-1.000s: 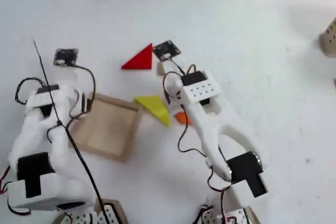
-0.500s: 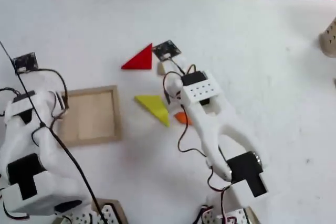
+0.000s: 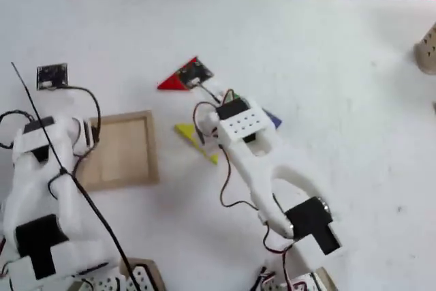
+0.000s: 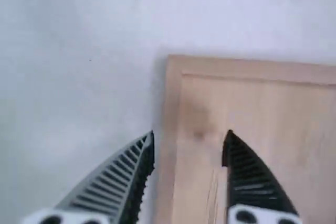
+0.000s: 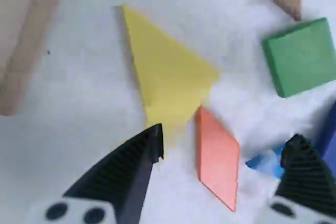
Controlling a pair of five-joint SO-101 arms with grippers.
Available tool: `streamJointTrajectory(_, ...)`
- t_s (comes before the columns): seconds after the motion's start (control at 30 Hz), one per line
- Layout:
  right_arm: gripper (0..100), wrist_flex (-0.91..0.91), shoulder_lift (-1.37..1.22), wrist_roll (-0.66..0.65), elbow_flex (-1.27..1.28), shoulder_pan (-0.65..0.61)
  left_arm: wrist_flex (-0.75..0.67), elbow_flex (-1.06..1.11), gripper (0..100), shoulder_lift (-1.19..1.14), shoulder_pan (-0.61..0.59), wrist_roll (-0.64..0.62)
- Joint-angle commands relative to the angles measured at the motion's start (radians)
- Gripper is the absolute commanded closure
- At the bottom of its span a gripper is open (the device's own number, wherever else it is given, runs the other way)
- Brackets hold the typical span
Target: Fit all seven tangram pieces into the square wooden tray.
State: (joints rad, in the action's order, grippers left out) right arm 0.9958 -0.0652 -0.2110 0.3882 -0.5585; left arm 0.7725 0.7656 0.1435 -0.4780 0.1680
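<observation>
The tray [image 3: 154, 148] lies flat on the table [image 3: 327, 52], at 9 o'clock from the yellow triangle [image 3: 189, 132]. The left jaws are released and straddle the tray's rim near a corner, one outside, one over its floor. The right jaws, also released, hang over the orange piece [image 5: 216, 156] just beside the yellow triangle. The red triangle [image 3: 170, 84] lies at 11 o'clock from the yellow.

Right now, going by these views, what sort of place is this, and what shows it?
Probably a robotics workbench: the left arm and right arm, both trailing wires, sit on a white table beside a wooden tray, a loose yellow triangle and a red triangle.
</observation>
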Motion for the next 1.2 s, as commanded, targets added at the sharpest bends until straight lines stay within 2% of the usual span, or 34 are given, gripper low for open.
streamJointTrajectory(0.0, 64.0, -0.067, -0.021, 0.005, -0.032, -0.016, -0.057, 0.066, 64, 0.128, 0.013, 0.003)
streamJointTrajectory(0.1, 64.0, -0.074, -0.036, 0.005, -0.034, -0.015, -0.060, 0.080, 59, 0.148, 0.010, 0.003)
streamJointTrajectory(0.23, 64.0, -0.071, -0.042, -0.021, -0.032, -0.030, -0.026, 0.017, 62, 0.097, -0.031, -0.003)
streamJointTrajectory(0.33, 64.0, -0.059, -0.048, -0.109, -0.028, -0.073, 0.021, -0.075, 63, -0.002, -0.070, -0.063)
streamJointTrajectory(0.57, 64.0, -0.067, -0.048, -0.121, -0.029, -0.068, 0.141, -0.278, 63, -0.231, -0.079, -0.068)
streamJointTrajectory(0.77, 64.0, -0.125, -0.048, -0.121, -0.031, -0.008, 0.147, -0.290, 63, -0.245, -0.077, -0.068)
streamJointTrajectory(1.17, 64.0, -0.131, -0.182, -0.123, -0.106, -0.018, 0.147, -0.288, 63, -0.245, -0.077, -0.068)
